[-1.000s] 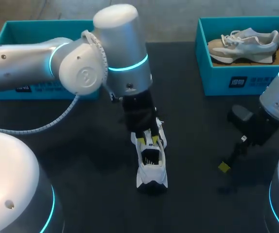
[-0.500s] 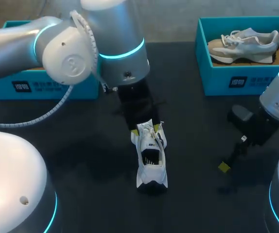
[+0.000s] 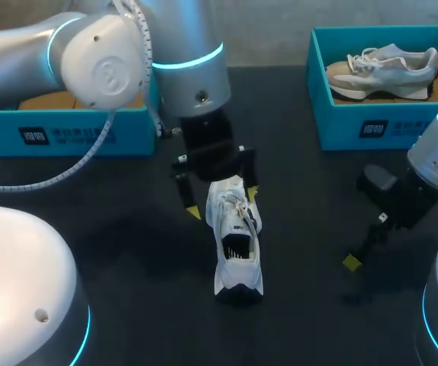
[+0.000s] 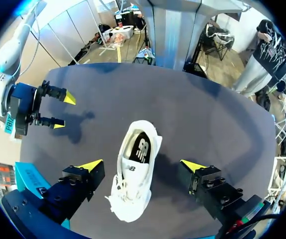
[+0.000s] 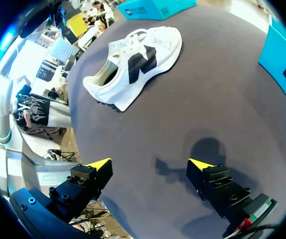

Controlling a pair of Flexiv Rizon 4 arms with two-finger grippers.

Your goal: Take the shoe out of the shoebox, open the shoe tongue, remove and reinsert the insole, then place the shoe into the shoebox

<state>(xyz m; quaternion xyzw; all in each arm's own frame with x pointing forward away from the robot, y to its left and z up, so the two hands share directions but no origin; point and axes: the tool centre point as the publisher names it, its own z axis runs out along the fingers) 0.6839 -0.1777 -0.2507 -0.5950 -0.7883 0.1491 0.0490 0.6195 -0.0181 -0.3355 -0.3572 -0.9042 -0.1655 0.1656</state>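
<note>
Two arms are over the dark matte desk; the left one drops steeply from the left, wrist pointing down, its claw spread wide above the laces of the white shoe, yellow tips clear of it; the shoe stands on its sole mid-desk, outside the teal cardboard shoebox; the right claw, equally wide, hovers low, well apart.

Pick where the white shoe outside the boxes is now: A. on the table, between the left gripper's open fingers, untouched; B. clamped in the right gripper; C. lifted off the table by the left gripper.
A: the shoe rests on the table, and the left gripper has its yellow tips clear of both sides.
</note>
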